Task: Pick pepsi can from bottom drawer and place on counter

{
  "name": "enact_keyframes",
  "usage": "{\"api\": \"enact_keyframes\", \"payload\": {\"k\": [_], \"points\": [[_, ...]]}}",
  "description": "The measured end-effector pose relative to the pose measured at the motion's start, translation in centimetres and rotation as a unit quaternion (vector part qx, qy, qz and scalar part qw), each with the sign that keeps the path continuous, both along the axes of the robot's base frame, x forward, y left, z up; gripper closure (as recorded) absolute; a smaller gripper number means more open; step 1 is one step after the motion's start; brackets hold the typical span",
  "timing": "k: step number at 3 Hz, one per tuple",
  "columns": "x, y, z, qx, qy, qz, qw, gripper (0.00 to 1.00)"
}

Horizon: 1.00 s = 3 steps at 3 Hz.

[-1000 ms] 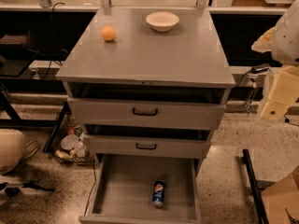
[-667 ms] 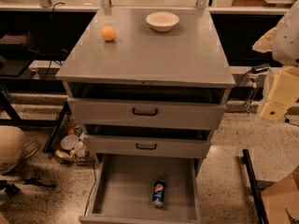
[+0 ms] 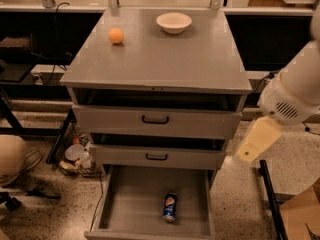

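The pepsi can (image 3: 170, 207) lies on its side on the grey floor of the open bottom drawer (image 3: 125, 209), right of the middle and near the front. The counter (image 3: 165, 59) is the flat grey top of the cabinet above it. My gripper (image 3: 257, 140) hangs from the white arm (image 3: 295, 91) at the right of the cabinet, level with the middle drawer. It is above and to the right of the can and apart from it, with nothing seen in it.
An orange ball (image 3: 116, 35) and a white bowl (image 3: 174, 22) sit on the counter's far part. The two upper drawers (image 3: 155, 121) stand slightly open. Clutter and a rack (image 3: 80, 156) lie on the floor at the left. A black bar (image 3: 270, 199) stands at the right.
My arm and gripper have moved left and down, closer to the cabinet's right side. The can and the drawers have not moved.
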State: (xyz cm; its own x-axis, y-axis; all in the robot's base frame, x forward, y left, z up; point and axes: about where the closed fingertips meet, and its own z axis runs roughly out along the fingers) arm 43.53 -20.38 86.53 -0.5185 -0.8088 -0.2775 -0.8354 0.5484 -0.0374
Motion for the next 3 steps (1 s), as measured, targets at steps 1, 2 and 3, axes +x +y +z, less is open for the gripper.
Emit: {"api": "enact_keyframes", "payload": {"k": [1,2,3], "points": [[-0.17,1.66,-8.22,0.026,0.055,-0.08,0.995,0.0],[-0.38,1.68,-9.05,0.031,0.066,-0.119,0.9902,0.0],[-0.37,1.69,-8.95,0.03,0.065,-0.118,0.9904,0.0]]}}
